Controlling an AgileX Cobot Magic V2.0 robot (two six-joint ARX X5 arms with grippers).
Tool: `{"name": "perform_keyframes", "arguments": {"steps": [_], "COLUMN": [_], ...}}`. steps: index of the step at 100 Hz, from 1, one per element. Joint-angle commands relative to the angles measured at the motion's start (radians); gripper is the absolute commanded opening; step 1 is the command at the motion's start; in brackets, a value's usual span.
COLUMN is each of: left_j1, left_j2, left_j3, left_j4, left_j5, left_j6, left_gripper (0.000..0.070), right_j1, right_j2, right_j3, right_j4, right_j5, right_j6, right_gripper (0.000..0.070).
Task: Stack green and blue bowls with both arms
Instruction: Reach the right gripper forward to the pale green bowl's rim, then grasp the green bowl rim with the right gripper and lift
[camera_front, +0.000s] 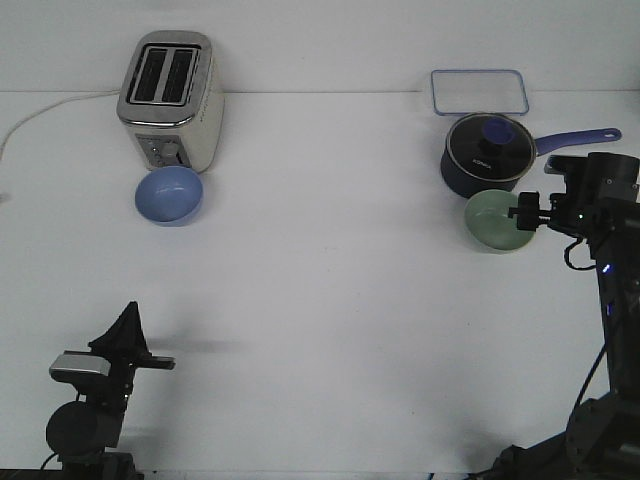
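- Hovering my right gripper (527, 213) over the green bowl's (492, 222) right rim, far right; grip state unclear.
- Blue bowl (169, 195) sits far left, touching the toaster (170, 100).
- Left gripper (127, 325) near left; closed and empty.

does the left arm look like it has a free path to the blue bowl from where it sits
Probably yes. The table between the left gripper and the blue bowl is bare. The toaster stands right behind the bowl, so coming from the front or above looks safest.
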Motion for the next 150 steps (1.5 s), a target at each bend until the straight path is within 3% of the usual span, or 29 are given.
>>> {"name": "perform_keyframes", "arguments": {"steps": [1,36,68,75,80,87,90,105,128,150], "left_j1": [0.001,0.001,0.001,0.001,0.001,0.001,0.001,0.001,0.001,0.001], "left_j2": [-0.002,-0.002,-0.002,-0.002,-0.002,-0.002,-0.002,-0.002,-0.002,-0.002], "left_j3": [-0.019,-0.019,-0.019,-0.019,-0.019,-0.019,-0.019,-0.019,-0.019,-0.019], "left_j4": [0.015,0.015,0.015,0.015,0.015,0.015,0.015,0.015,0.015,0.015], "left_j5": [-0.002,-0.002,-0.002,-0.002,-0.002,-0.002,-0.002,-0.002,-0.002,-0.002], "left_j6": [0.005,0.005,0.005,0.005,0.005,0.005,0.005,0.005,0.005,0.005], "left_gripper": [0.0014,0.0013,0.0014,0.0014,0.0014,0.0014,0.0014,0.0013,0.0014,0.0014], "right_j1": [-0.013,-0.043,-0.043,-0.043,-0.043,-0.043,-0.043,-0.045,-0.047,0.035], "right_j2": [0.049,0.205,0.296,0.303,0.304,0.304,0.304,0.304,0.256,0.127], "right_j3": [0.019,0.019,0.019,0.019,0.019,0.019,0.019,0.019,0.019,0.019], "right_j4": [0.023,0.123,0.129,0.126,0.124,0.122,0.119,0.1,0.018,-0.053], "right_j5": [-0.007,-0.081,-0.079,-0.079,-0.079,-0.084,-0.084,-0.091,-0.193,-0.241], "right_j6": [-0.024,-0.026,-0.027,-0.026,-0.027,-0.027,-0.027,-0.013,0.025,0.042], "right_gripper": [0.0472,0.0472,0.0457,0.0395,0.0282,0.0055,0.0,0.0,0.0,0.0]}}
